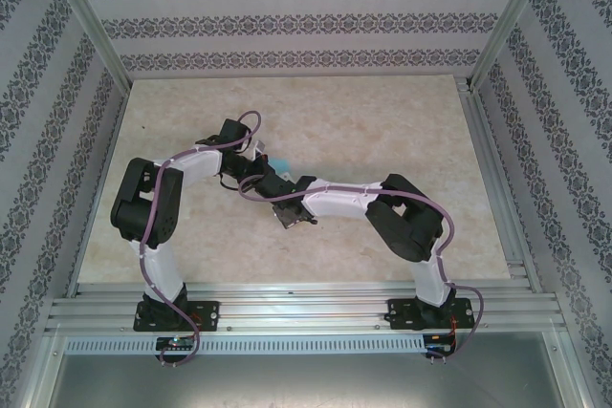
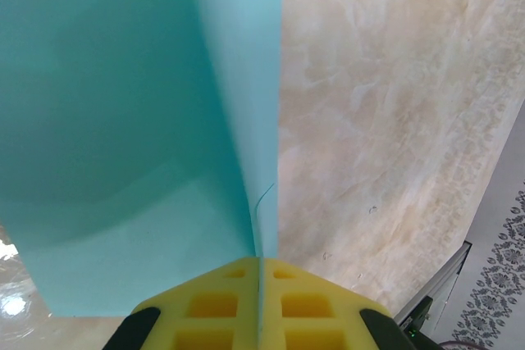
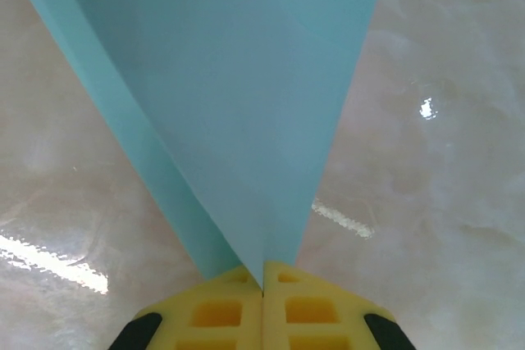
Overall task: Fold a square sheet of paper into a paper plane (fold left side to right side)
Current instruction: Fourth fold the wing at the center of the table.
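The cyan square sheet of paper (image 2: 123,120) is held between both grippers over the marble-look table. In the left wrist view its layers rise along a crease and run down into my left gripper (image 2: 261,260), whose yellow pads are shut on the paper's edge. In the right wrist view the paper (image 3: 238,88) narrows to a point, with a second layer showing along its left side. That point sits in my right gripper (image 3: 262,266), which is shut on it. From above, both grippers meet mid-table, left (image 1: 262,166) and right (image 1: 287,182), with a sliver of cyan paper (image 1: 278,161) between them.
The beige tabletop (image 1: 382,131) is ringed by patterned walls and aluminium posts. A metal rail (image 1: 306,308) runs along the near edge, where the arm bases stand. Both arms bend inward, elbows out toward the table's sides.
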`<control>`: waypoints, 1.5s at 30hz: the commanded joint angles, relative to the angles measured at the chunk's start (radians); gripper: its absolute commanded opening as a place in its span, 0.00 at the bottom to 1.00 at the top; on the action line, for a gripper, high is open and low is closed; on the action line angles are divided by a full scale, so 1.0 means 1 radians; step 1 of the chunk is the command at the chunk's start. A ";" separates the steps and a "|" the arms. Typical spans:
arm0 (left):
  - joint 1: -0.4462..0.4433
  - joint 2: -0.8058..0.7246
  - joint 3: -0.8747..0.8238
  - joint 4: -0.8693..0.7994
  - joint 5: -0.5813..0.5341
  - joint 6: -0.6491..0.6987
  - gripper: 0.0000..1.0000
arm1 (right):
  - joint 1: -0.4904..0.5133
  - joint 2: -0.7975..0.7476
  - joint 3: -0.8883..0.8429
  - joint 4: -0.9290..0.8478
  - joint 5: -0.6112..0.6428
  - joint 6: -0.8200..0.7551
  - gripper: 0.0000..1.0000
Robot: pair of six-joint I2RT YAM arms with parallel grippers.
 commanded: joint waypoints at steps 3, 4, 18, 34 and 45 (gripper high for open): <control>-0.005 0.037 0.052 -0.016 0.001 0.016 0.00 | -0.020 -0.033 -0.044 -0.019 -0.059 0.023 0.06; -0.005 0.039 0.058 -0.020 0.001 0.017 0.00 | -0.021 -0.037 -0.048 -0.017 -0.064 0.023 0.09; -0.005 0.053 0.086 -0.036 -0.007 0.019 0.00 | -0.023 -0.065 -0.099 -0.017 -0.093 0.029 0.08; -0.006 0.063 0.115 -0.067 0.015 0.030 0.00 | -0.057 -0.159 -0.168 0.080 -0.245 0.031 0.20; -0.007 0.062 0.124 -0.104 0.022 0.054 0.00 | -0.102 -0.179 -0.062 0.090 -0.252 -0.140 0.45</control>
